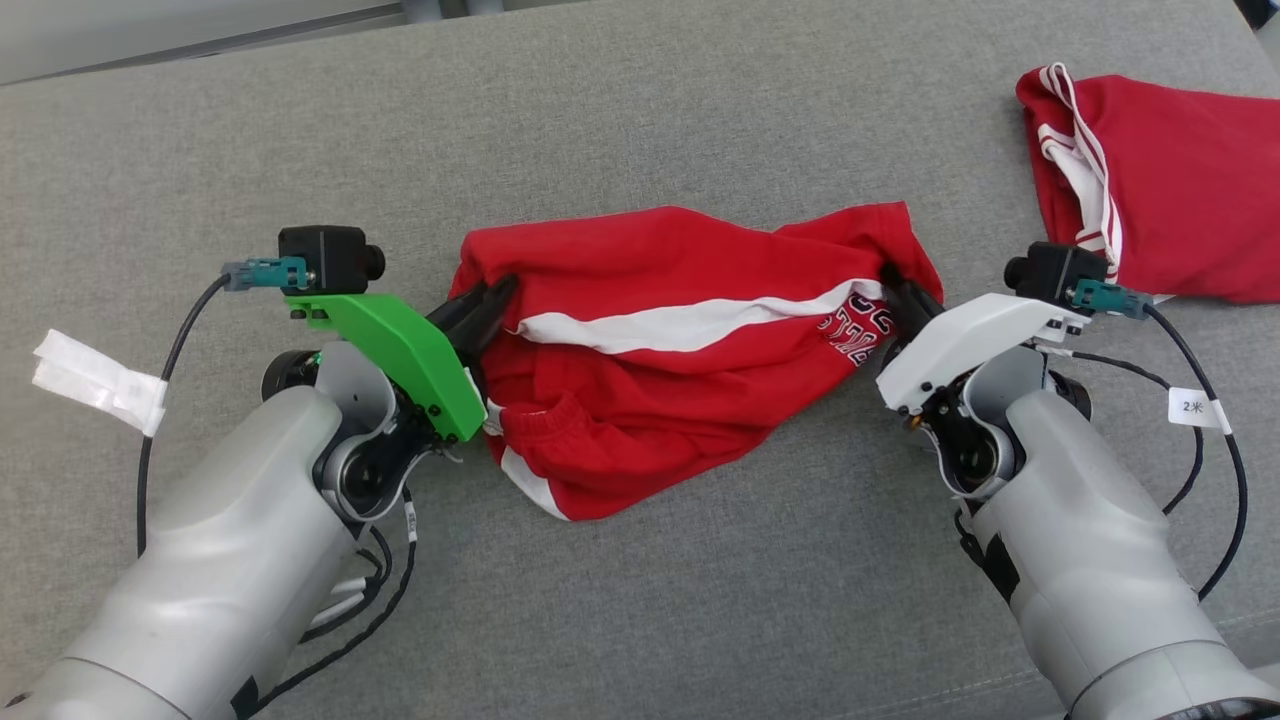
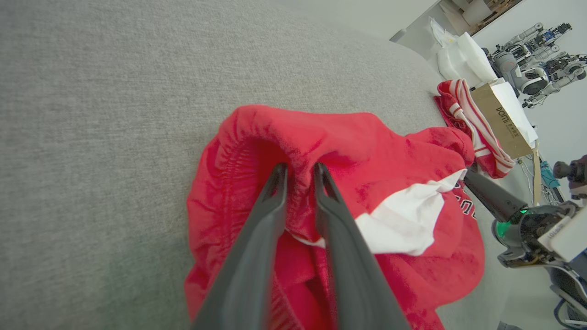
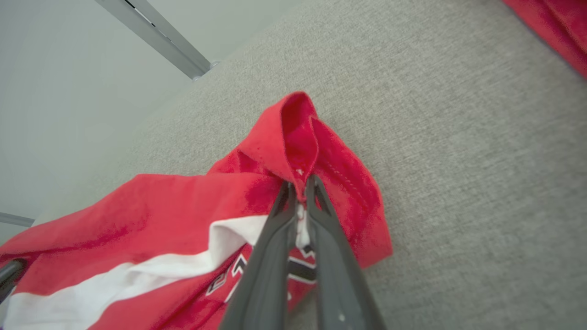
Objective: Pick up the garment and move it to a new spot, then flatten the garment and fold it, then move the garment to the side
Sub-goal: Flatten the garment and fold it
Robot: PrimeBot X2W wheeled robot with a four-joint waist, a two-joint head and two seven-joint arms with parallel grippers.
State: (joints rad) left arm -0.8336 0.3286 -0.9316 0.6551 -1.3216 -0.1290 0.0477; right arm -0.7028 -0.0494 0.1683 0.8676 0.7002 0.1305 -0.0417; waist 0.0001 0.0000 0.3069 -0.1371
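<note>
The garment (image 1: 680, 340) is a pair of red shorts with a white stripe and lettering, lying crumpled on the grey padded surface (image 1: 640, 620) between my two grippers. My left gripper (image 1: 500, 295) is at its left end, at the waistband. In the left wrist view its fingers (image 2: 299, 168) stand slightly parted, with a fold of the red garment (image 2: 367, 151) between them. My right gripper (image 1: 893, 275) is at the right end. In the right wrist view it (image 3: 299, 185) is shut, pinching the hem of the garment (image 3: 183, 206).
A second red garment with white stripes (image 1: 1170, 180) lies at the far right of the surface. A strip of white tape (image 1: 95, 380) is stuck at the left. Beyond the surface's edge stands a cardboard box (image 2: 500, 119).
</note>
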